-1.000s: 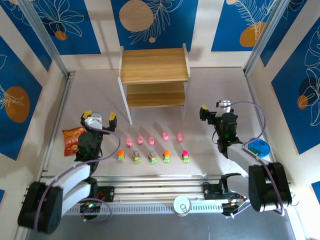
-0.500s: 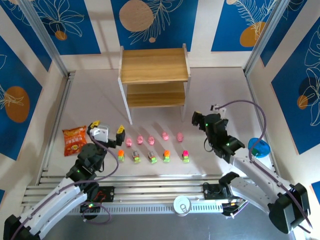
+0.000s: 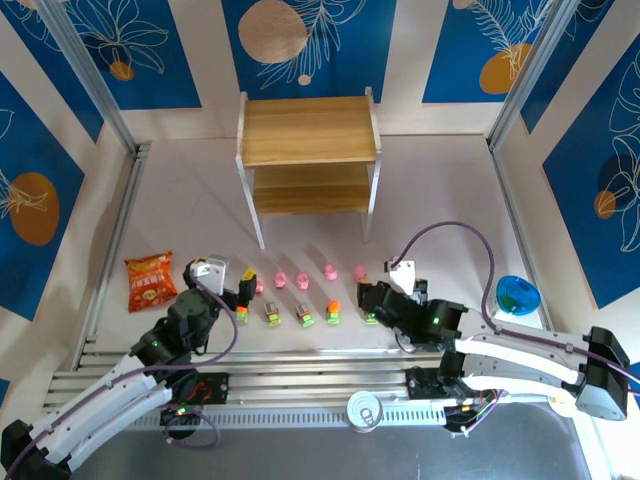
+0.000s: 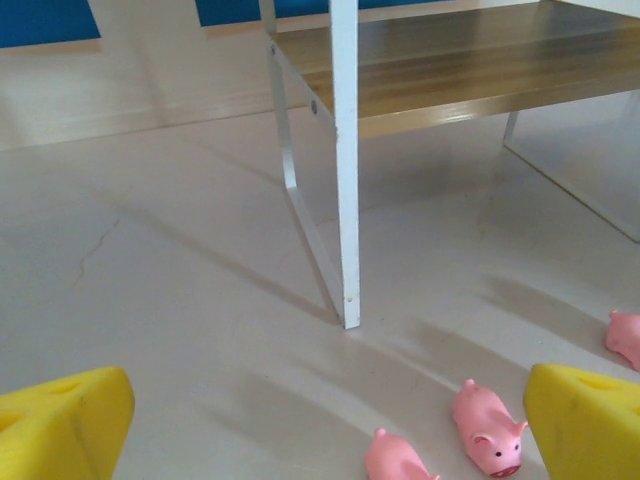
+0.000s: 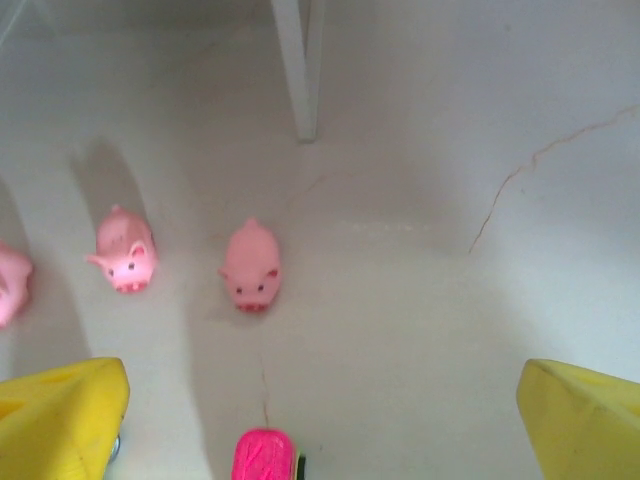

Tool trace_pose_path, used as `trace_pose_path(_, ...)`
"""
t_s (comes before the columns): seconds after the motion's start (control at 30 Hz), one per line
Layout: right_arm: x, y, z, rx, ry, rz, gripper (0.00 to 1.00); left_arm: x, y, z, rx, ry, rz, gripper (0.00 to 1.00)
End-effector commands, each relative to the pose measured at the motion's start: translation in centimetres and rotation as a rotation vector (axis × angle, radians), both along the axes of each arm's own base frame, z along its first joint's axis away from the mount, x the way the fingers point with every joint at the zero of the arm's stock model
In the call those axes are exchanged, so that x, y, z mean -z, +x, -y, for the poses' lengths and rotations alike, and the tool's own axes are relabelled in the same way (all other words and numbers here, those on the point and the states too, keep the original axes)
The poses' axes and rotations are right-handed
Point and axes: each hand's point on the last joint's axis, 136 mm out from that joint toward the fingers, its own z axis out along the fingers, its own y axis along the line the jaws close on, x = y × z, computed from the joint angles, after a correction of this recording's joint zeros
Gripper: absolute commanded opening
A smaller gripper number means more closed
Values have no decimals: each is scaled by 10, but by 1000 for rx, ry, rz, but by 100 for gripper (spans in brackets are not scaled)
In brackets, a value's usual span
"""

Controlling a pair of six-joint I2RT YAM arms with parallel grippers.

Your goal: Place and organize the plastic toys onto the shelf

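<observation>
The pale, faintly cracked surface [image 3: 450,200] lies between blue leaf-patterned walls [image 3: 600,150]. Both arms are stretched low and forward. The left claw [image 3: 220,274] is at the left end of the toy rows and the right claw [image 3: 367,303] at the right end, each with its yellow wedge-shaped fingers [image 4: 60,420] spread wide open. Smooth, rounded pink pigs [image 3: 302,280] sit in a row behind the blocky toys [image 3: 305,316]. The shelf [image 3: 308,130], light wood with white legs, stands just beyond them.

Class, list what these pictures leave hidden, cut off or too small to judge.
- Right wrist view: pink-topped blocky toy, base cut off by the bottom edge.
- Left wrist view: shelf, top tier beyond the upper edge; one pig cut by the right edge.
- Top view: the pigs are too small to show faces.
</observation>
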Motion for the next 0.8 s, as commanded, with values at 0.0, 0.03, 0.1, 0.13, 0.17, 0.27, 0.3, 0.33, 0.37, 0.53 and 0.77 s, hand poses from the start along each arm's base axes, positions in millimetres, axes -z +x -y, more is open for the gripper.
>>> trace_pose_path(0.0, 18, -10, 2, 19, -17, -21, 99, -10, 1, -7, -51, -20, 1, 100)
trace_pose_path(0.03, 24, -13, -1, 8, -25, -33, 99, -9, 2, -5, -45, -19, -2, 100)
trace_pose_path(0.1, 33, -17, -4, 2, -45, -51, 97, -7, 3, -1, -30, -16, -11, 100)
trace_pose_path(0.13, 39, -19, -5, 7, -54, -64, 96, -6, 4, 0, -30, -13, -17, 99)
trace_pose_path(0.17, 44, -20, -5, 13, -60, -77, 96, -5, 5, 1, -32, -7, -22, 99)
trace_pose_path(0.27, 57, -23, -9, 10, -57, -111, 91, -3, 7, 1, -42, 2, -30, 99)
trace_pose_path(0.3, 59, -23, -11, 7, -55, -115, 89, -2, 7, 1, -43, 3, -32, 99)
trace_pose_path(0.33, 60, -24, -10, 8, -63, -116, 87, -2, 7, 0, -46, 3, -32, 99)
trace_pose_path(0.37, 58, -23, -11, 8, -66, -113, 84, -2, 7, -1, -49, 0, -32, 99)
trace_pose_path(0.53, 63, -26, -18, -36, -50, -151, 73, 0, 7, -3, -66, 2, -32, 99)
trace_pose_path(0.77, 75, -33, -17, -26, -39, -261, 64, 2, 8, -4, -74, 8, -40, 99)
